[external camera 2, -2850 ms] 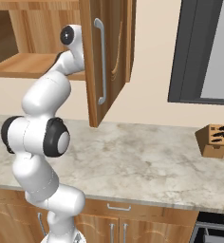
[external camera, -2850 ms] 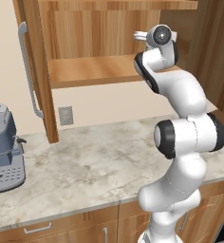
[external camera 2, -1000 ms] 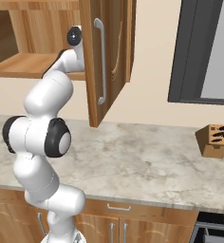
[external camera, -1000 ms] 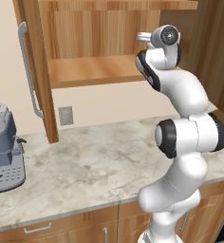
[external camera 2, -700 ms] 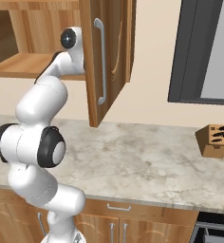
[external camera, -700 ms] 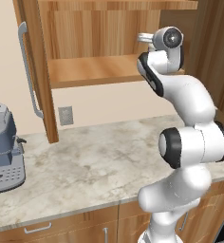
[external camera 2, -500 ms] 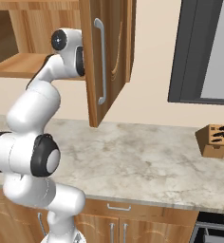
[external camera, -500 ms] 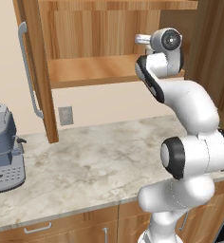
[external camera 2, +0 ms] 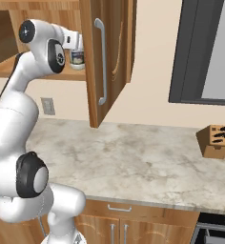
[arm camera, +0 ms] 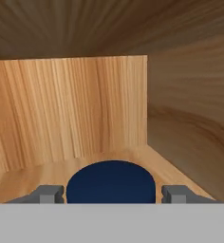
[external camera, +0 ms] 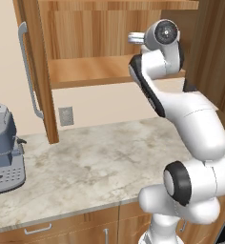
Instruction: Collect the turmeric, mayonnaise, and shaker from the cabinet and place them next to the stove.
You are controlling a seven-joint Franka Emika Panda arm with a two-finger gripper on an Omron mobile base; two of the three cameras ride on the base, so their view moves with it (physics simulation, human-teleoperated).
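Observation:
The mayonnaise (arm camera: 111, 182) shows its dark blue lid between my two finger tips in the hand view, against the cabinet's wooden back wall. My gripper (arm camera: 112, 193) is shut on it, one finger (arm camera: 50, 193) tight against each side of the lid. From the right base view the white jar (external camera 2: 77, 58) with its dark label band hangs under the gripper (external camera 2: 76, 47), just above the cabinet shelf (external camera 2: 47, 74) and beside the open door (external camera 2: 112, 47). The left base view has the shelf (external camera: 86, 76) behind my wrist. Turmeric, shaker and stove are out of view.
The cabinet's left door (external camera: 35, 71) stands open with its grey bar handle (external camera: 28, 71). Below lies a marble counter (external camera 2: 133, 157). A grey coffee machine (external camera: 2, 147) sits at its left end and a knife block (external camera 2: 217, 140) at the right.
The arm's elbow and shoulder have swung while the hand stays at the shelf. The white jar has come into sight by the door edge in the right base view.

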